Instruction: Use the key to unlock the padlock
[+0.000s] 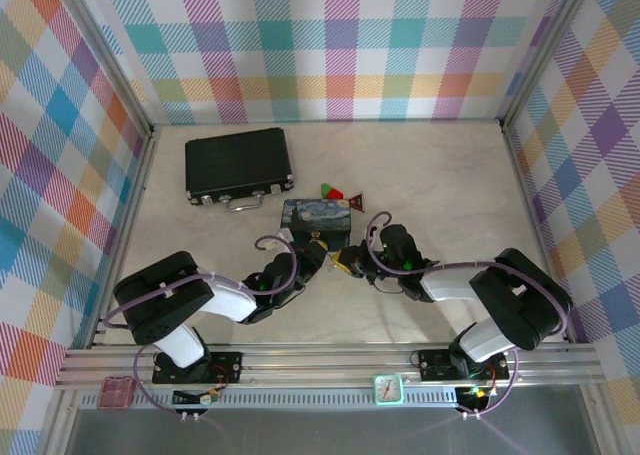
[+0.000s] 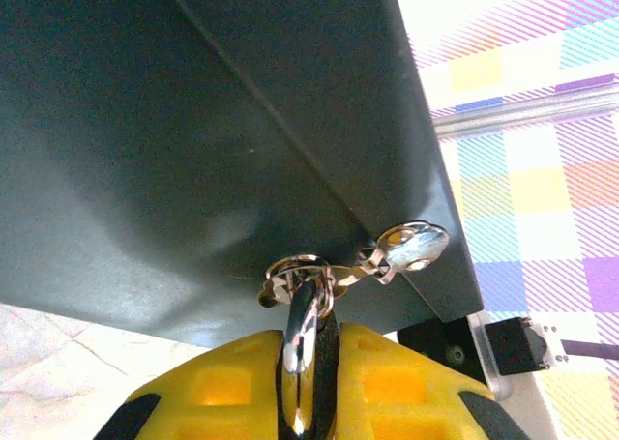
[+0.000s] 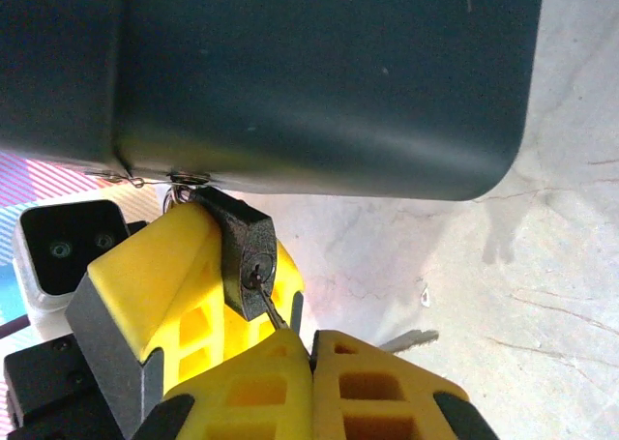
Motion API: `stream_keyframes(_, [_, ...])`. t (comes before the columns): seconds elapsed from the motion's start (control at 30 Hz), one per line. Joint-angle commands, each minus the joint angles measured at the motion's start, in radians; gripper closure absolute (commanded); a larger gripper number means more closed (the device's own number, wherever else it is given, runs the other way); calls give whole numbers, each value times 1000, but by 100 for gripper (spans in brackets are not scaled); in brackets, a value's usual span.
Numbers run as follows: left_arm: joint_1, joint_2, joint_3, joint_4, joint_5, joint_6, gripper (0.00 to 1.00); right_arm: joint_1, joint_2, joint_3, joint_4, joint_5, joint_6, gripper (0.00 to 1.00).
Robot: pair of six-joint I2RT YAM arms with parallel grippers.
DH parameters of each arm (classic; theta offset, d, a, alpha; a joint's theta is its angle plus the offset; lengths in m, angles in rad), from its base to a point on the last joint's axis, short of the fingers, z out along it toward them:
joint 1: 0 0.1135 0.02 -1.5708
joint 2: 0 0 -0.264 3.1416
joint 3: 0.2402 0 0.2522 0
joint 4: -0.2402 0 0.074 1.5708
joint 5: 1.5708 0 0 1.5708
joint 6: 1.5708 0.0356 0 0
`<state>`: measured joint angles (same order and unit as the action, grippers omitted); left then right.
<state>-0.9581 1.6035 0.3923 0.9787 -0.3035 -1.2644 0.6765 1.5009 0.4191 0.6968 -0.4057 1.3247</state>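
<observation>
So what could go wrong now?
The thin key is pinched in the right gripper with its tip at the keyhole of the padlock; a crooked twist might bend it or slip. The left gripper grips the padlock right beside the box, so it might swivel and bump it.

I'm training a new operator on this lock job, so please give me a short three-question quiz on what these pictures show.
1. True or false: the key is already inserted in the padlock.
2. What does the left hand grip?
3. Which hand pinches the key? A) left hand B) right hand C) neither

Key: 1 true; 2 the padlock; 3 B.
</observation>
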Motion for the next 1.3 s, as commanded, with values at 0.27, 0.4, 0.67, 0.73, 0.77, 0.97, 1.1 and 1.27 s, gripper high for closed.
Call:
stream_keyframes(0.27, [-108,-17,187,162,608,23,100,-78,13,171,204,-233,15,100])
stream_keyframes(0.4, [-100,-17,197,155,614,32,100,-82,5,171,240,-248,91,100])
stream_keyframes(0.67, [-87,9,197,163,641,0,100,-128,-93,236,-9,-242,-73,100])
stream_keyframes(0.73, [-87,3,186,159,639,-1,100,-133,-106,247,-45,-216,-109,100])
stream_keyframes(0.77, [-87,3,184,157,638,-1,100,-137,-107,248,-53,-207,-114,100])
stream_keyframes(0.97, [-88,-12,166,140,617,4,100,-148,-94,206,-59,-127,-82,100])
stream_keyframes(1.1, [-88,-19,142,139,585,1,100,-149,-128,148,-117,-52,-75,100])
stream_keyframes(1.27, [-90,-16,116,138,546,2,100,-150,-180,117,-222,1,-140,100])
